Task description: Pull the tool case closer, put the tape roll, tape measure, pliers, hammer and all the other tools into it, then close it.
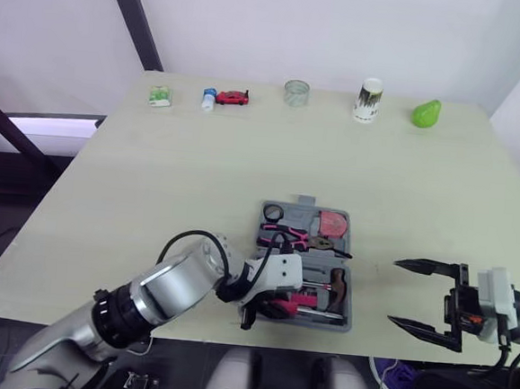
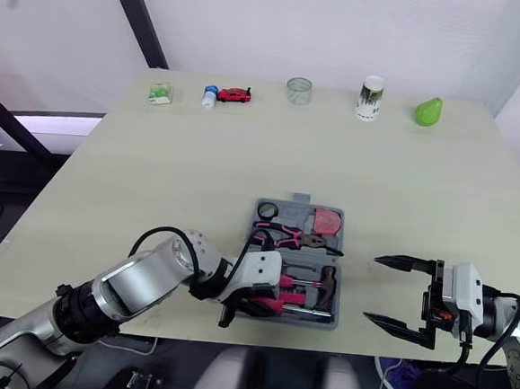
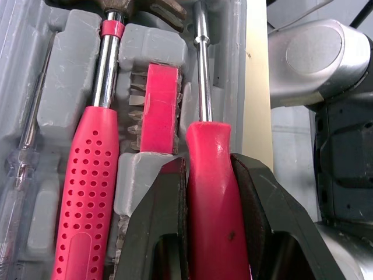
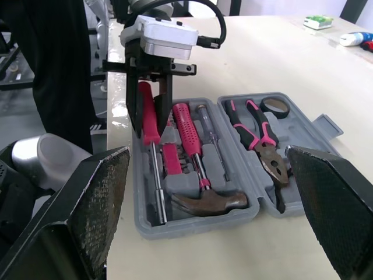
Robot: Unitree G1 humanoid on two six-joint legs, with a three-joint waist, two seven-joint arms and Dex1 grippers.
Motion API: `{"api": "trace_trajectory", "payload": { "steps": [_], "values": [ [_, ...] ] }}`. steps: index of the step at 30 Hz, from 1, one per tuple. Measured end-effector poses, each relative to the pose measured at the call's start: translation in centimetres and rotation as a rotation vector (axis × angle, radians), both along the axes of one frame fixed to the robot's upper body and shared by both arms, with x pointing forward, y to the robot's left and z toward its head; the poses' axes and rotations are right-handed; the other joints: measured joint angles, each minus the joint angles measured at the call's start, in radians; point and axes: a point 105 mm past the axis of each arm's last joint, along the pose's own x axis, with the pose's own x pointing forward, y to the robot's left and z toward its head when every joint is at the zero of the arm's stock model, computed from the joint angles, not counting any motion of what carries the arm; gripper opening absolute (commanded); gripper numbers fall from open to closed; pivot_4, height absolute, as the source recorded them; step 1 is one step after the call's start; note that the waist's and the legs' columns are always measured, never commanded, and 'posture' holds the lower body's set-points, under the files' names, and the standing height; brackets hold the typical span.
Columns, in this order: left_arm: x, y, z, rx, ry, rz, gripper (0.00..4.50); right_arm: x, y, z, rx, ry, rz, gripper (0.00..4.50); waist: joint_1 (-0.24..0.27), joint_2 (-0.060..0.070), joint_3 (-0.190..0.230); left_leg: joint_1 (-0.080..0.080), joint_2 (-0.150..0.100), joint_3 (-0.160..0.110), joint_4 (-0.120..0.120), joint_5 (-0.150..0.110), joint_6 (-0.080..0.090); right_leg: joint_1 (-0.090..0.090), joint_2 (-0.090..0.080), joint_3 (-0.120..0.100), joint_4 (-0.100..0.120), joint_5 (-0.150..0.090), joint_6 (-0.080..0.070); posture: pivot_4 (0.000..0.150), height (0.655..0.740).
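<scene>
L gripper (image 3: 208, 162) clamped on red screwdriver (image 3: 211, 140) in tool case (image 1: 348, 296), R gripper (image 1: 395, 292) wide open/empty; risk: driver released crooked, case won't shut.

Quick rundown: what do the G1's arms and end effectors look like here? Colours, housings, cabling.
The left arm has silver cylindrical links, a black ribbed joint and a looping black cable. The left end effector has a white boxy housing and two tapered black fingers. The right end effector has a pale housing on a black bracket and two long pointed black fingers with textured pads.
</scene>
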Motion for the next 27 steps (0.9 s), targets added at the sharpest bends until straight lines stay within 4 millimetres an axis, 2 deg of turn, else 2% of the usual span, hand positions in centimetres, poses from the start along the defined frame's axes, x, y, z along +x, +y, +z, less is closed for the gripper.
{"api": "trace_trajectory", "payload": {
  "steps": [12,14,17,19,27],
  "values": [
    [-0.01,-0.28,0.0,-0.017,-0.001,-0.026,0.66,-0.01,0.06,0.07,0.0,-0.004,0.001,4.5,0.0,0.0,0.0,0.0,0.0,0.0,0.0,0.0,0.0,0.0,0.0,0.0,0.0,0.0,0.0,0.15,0.74],
    [-0.02,-0.28,-0.03,-0.018,-0.001,-0.027,1.69,0.0,0.06,0.07,0.0,-0.004,0.0,4.5,0.0,0.0,0.0,0.0,0.0,0.0,0.0,0.0,0.0,0.0,0.0,0.0,0.0,0.0,0.0,0.15,0.74],
    [-0.05,-0.57,-0.01,-0.029,-0.008,-0.033,2.89,0.02,0.06,0.07,0.0,-0.004,-0.002,4.5,-0.001,0.0,0.0,0.0,0.0,0.0,0.0,0.0,0.0,0.0,0.0,0.0,0.0,0.0,0.0,0.15,0.74],
    [-0.08,-0.6,-0.07,-0.028,-0.011,-0.037,3.38,0.05,0.05,0.07,0.0,-0.005,-0.005,4.5,-0.002,0.0,0.0,0.0,0.0,0.0,0.0,0.0,0.0,0.0,0.0,0.0,0.0,0.0,0.0,0.15,0.74],
    [-0.19,0.17,-0.19,-0.011,-0.003,-0.041,3.38,0.02,0.24,0.23,-0.003,-0.015,-0.002,4.5,-0.003,0.0,0.0,0.0,0.0,0.0,0.0,0.0,0.0,0.0,0.0,0.0,0.0,0.0,0.0,0.15,0.74]
  ]
}}
